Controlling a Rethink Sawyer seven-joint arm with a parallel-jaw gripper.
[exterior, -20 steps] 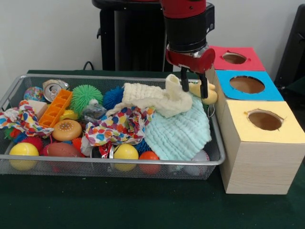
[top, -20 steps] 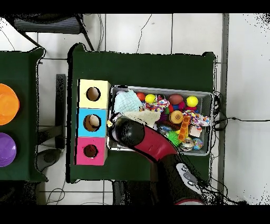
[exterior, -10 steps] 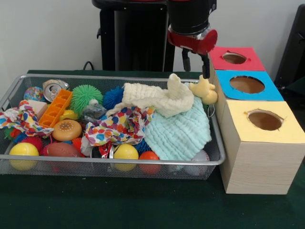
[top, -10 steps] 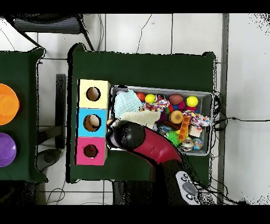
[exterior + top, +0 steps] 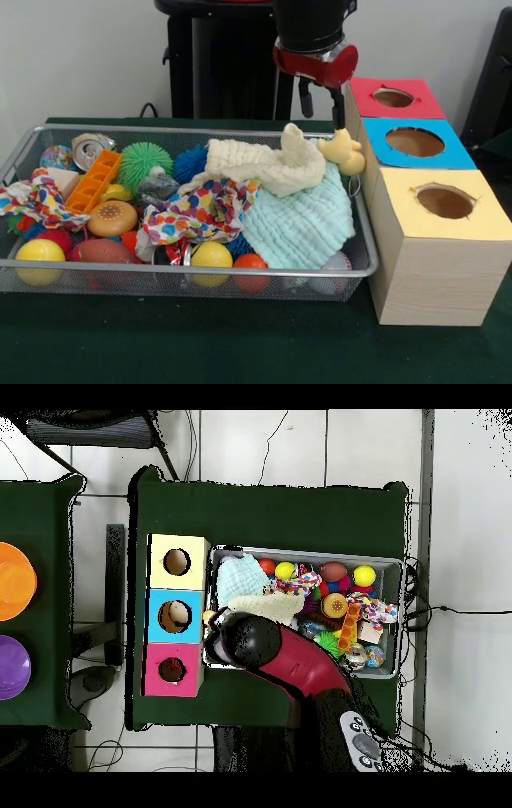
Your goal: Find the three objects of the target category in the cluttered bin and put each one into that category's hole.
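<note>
Above the bin's far right corner, in the front view, the pincer [image 5: 318,92] hangs with its two dark fingers [image 5: 305,96] parted and nothing between them. Just below and a touch right sits a small yellow plush [image 5: 344,152], propped on the bin [image 5: 200,270] rim against the blue box [image 5: 416,142]. Which category is wanted I can't tell, but that plush looks the nearest candidate. It reads as soft and light, so it should squash under the pads and could slip out; my call is to pinch it across the body, not by a limb. Right beside it lie a cream knit [image 5: 264,164] and a mint cloth [image 5: 300,216], both floppy, both likely to snag and drag along. The red box [image 5: 396,98] and yellow box [image 5: 444,202] flank the blue one, all on the green surface [image 5: 240,340].

From overhead, the arm [image 5: 290,659] covers the bin's lower left corner, and the pincer's fingers show only partly at its left end. Just a sliver of the plush [image 5: 210,617] peeks out between bin [image 5: 390,562] and blue box [image 5: 175,616], level with that box's hole. The mint cloth [image 5: 240,579] lies just above.
</note>
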